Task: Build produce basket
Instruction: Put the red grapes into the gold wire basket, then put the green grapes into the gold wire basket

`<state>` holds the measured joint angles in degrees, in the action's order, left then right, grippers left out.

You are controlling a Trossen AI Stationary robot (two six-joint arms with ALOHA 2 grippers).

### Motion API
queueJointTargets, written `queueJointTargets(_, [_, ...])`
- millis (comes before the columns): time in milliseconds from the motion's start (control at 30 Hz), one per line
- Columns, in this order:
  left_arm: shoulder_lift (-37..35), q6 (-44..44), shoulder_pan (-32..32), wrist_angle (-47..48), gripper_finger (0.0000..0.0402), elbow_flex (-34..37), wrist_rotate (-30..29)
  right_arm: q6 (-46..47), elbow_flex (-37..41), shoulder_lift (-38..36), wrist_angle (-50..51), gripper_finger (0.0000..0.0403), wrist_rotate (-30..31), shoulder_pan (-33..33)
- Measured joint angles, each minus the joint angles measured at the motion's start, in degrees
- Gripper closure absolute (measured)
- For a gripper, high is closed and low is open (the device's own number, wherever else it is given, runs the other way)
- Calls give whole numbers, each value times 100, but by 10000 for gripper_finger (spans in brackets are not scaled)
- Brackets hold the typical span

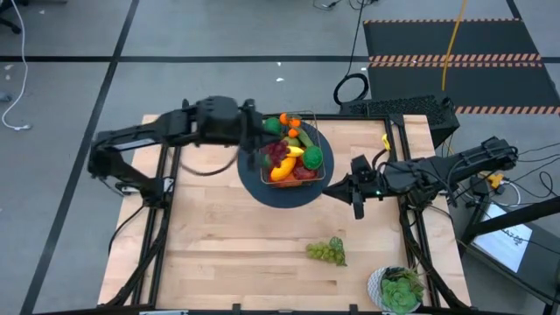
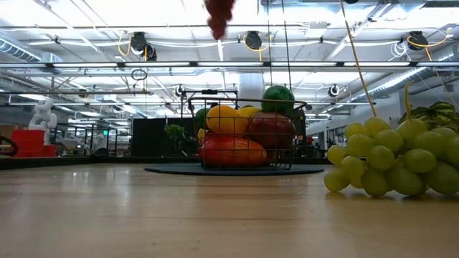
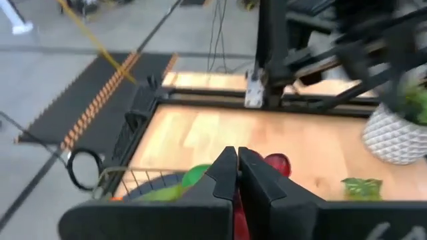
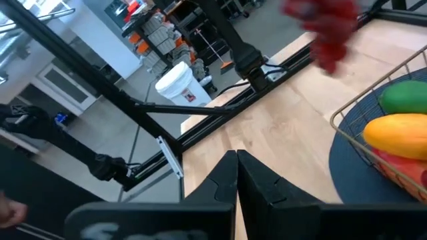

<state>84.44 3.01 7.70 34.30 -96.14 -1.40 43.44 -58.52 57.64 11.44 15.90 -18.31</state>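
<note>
Basket (image 1: pixel 297 153) of dark wire sits on round dark-blue mat (image 1: pixel 284 194) at far middle of wooden table (image 1: pixel 227 254), packed with produce: orange (image 1: pixel 286 120), lime (image 1: pixel 313 157), yellow mango (image 1: pixel 282 172), red apple (image 2: pixel 270 129). Left gripper (image 1: pixel 262 150) is over basket's left edge, fingers pinched together on purple grapes (image 1: pixel 276 153), which hang from it above the basket in low view. Right gripper (image 1: pixel 357 206) is just right of the mat, well clear of basket, fingers closed together with nothing between them. Green grapes (image 1: pixel 326 252) lie alone on table near front, well apart from basket. Potted plant (image 1: pixel 398 290) stands at front right corner.
</note>
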Motion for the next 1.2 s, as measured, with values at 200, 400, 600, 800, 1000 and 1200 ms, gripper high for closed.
queueJointTargets(200, [705,-636,445,33,394,0,404,-13,0,-94,37,403,-7,-154])
queueJointTargets(400, [1260,-1291,722,213,396,0,628,-19,1,-239,107,403,9,-300])
queueJointTargets(600, [1609,-1624,809,249,386,0,1048,-125,0,-305,147,403,32,-336])
queueJointTargets(800, [1655,-1497,864,315,389,2,498,49,2,-307,456,403,31,-336])
queueJointTargets(1000, [1655,-1706,1036,485,345,2,-140,733,2,-305,673,389,-172,-437])
queueJointTargets(1200, [1475,-2583,1113,952,227,2,-121,1863,2,-155,1334,349,-285,-799])
